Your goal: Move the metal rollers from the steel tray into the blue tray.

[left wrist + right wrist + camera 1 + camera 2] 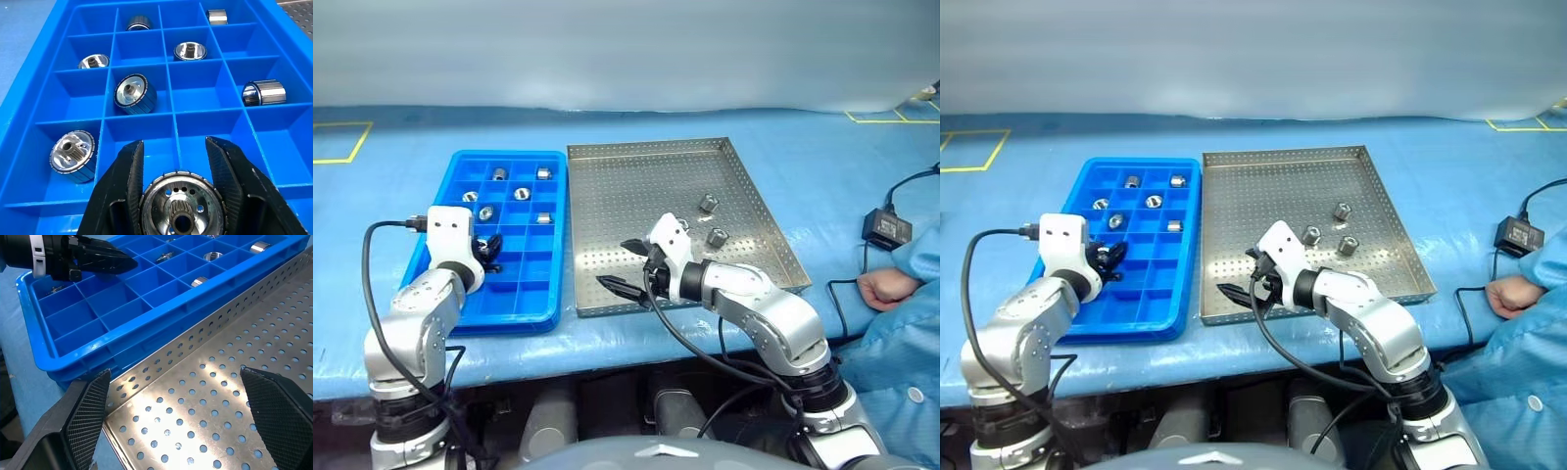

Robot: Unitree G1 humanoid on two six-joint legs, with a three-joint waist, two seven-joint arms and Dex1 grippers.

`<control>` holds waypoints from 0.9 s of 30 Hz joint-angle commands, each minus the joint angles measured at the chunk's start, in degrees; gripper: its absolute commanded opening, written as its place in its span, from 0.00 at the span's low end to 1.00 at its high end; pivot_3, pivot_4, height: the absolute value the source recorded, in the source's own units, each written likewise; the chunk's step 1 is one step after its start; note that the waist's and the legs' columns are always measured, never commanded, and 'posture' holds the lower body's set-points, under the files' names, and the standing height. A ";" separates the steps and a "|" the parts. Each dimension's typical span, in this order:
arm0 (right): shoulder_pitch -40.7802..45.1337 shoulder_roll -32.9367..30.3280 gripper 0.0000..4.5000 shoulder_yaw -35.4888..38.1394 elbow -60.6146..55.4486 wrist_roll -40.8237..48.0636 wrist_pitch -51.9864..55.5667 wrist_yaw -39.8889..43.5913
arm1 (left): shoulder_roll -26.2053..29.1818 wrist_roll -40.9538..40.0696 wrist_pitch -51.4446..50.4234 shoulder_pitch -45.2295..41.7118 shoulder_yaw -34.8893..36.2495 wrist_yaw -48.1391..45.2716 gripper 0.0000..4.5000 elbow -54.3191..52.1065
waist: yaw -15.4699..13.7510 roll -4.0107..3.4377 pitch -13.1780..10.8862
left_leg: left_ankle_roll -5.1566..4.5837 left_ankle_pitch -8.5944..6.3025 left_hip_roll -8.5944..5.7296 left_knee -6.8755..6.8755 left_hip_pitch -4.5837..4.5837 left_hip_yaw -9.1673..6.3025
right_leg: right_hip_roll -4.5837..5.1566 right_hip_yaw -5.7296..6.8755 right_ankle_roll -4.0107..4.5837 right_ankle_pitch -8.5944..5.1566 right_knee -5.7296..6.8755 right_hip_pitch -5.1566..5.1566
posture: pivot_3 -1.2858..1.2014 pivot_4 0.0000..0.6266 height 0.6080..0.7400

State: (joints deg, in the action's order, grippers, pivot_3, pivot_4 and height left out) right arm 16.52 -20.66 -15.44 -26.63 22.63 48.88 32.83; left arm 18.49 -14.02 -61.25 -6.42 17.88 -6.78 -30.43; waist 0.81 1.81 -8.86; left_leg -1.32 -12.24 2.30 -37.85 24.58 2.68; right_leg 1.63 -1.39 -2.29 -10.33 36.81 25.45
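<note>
Metal rollers: three left in steel tray; seven sit in blue tray. Left gripper clasps an eighth roller over the blue tray; right gripper spread wide, empty.

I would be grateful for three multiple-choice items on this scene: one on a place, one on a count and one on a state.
1. Where is the left gripper?
A. over the blue tray
B. over the steel tray
C. beyond both trays

2. How many metal rollers lie in the steel tray?
A. one
B. three
C. six

3. How does the right gripper stand?
A. shut on a roller
B. shut and empty
C. open and empty

Answers:
1 A: the left wrist view shows blue compartments just beyond its fingers, which clamp one held roller.
2 B: three rollers lie on the perforated floor, near the right side.
3 C: its fingers stand wide apart over the perforated floor, with nothing between them.
</note>
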 commanded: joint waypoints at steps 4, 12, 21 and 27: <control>0.27 -0.39 1.00 1.31 -0.97 0.25 0.27 -1.21 | -0.46 0.87 -1.43 1.43 0.77 2.31 0.38 -2.82 | -0.03 0.00 0.00 | 0.00 0.00 0.01 0.00 0.00 -0.01 | -0.07 0.11 0.08 0.00 0.01 0.01 | 0.52 0.24 1.00; 0.54 -0.55 1.00 1.14 -0.85 0.23 0.52 -2.04 | -1.22 2.17 -0.29 0.63 -1.31 4.00 0.59 -0.97 | -0.04 0.00 0.00 | 0.00 0.00 0.00 -0.01 0.00 -0.01 | -0.07 0.12 0.10 0.01 0.00 0.00 | 0.52 0.24 1.00; 2.06 2.14 1.00 3.20 2.09 -2.17 0.73 -8.52 | -2.87 -4.26 11.49 -1.38 -7.78 -7.64 0.81 -2.93 | 0.08 0.01 0.00 | 0.01 0.00 0.06 -0.01 0.04 0.04 | -0.05 0.14 0.11 0.01 -0.02 0.01 | 0.51 0.24 1.00; 7.62 10.88 1.00 5.11 11.71 -8.27 -0.44 -20.15 | 1.38 -1.43 19.86 -1.87 -23.05 -15.89 0.81 -0.05 | 0.98 -0.02 0.01 | 0.01 0.00 0.00 -0.03 0.02 0.12 | -0.11 0.12 0.23 0.08 -0.01 0.06 | 0.49 0.24 1.00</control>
State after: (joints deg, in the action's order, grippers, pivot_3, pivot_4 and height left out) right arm 22.98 -10.99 -11.69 -16.04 15.92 49.94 15.77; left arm 19.59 -16.03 -44.07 -7.41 -3.23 -20.95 -30.67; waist 1.80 1.79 -8.85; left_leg -1.30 -12.24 2.32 -37.87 24.60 2.80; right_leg 1.52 -1.27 -2.06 -10.25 36.80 25.50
